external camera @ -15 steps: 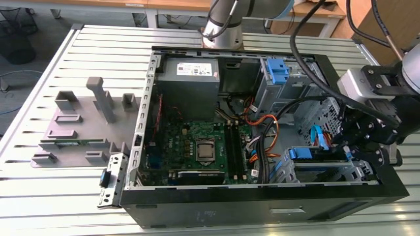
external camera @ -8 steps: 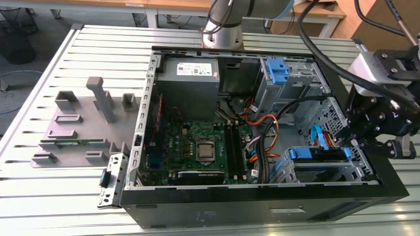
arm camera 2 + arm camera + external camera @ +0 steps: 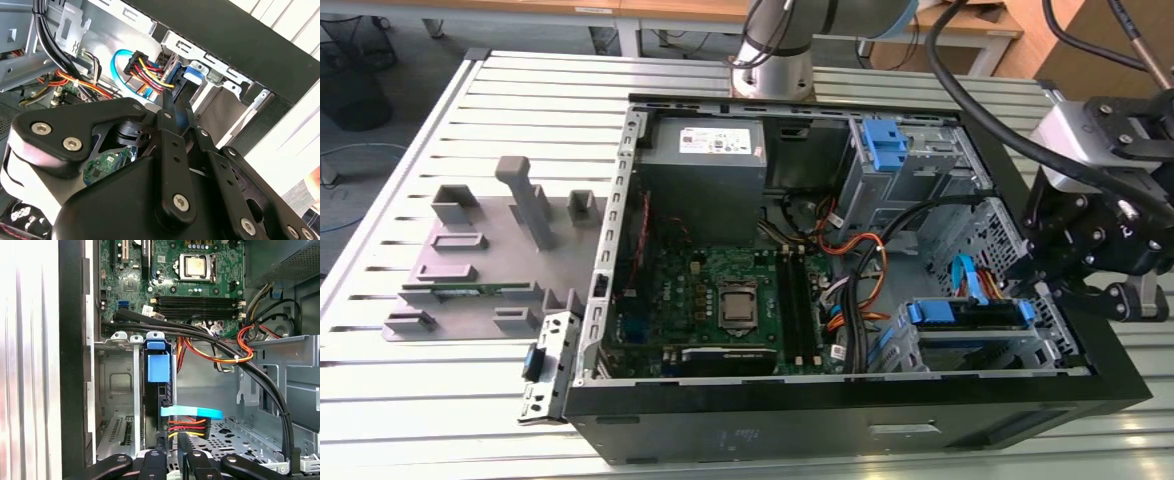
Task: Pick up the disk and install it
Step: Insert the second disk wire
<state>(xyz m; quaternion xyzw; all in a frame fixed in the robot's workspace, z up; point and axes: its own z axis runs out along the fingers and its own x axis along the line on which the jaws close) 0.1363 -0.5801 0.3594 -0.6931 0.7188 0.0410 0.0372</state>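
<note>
The disk (image 3: 159, 390) stands on edge in a slot of the metal drive cage (image 3: 117, 390) at the case's front corner, its blue carrier bracket (image 3: 159, 367) facing the motherboard. A light-blue data cable (image 3: 192, 413) and a red-yellow-black power plug (image 3: 187, 427) reach its near end. In the exterior view the disk (image 3: 974, 312) lies in the cage at the lower right of the case. My black gripper (image 3: 182, 442) hovers just over the disk's cabled end, fingers slightly open with nothing between them. The gripper (image 3: 175, 107) points almost straight down, and it hangs over the case's right wall (image 3: 1054, 285).
The open computer case (image 3: 854, 420) lies on a slatted table. Inside it are a motherboard (image 3: 734, 300), a grey power supply (image 3: 707, 150), a second cage with a blue latch (image 3: 887, 145), and thick black and orange cable bundles (image 3: 225, 350). A grey fixture plate (image 3: 494, 250) sits at the exterior view's left.
</note>
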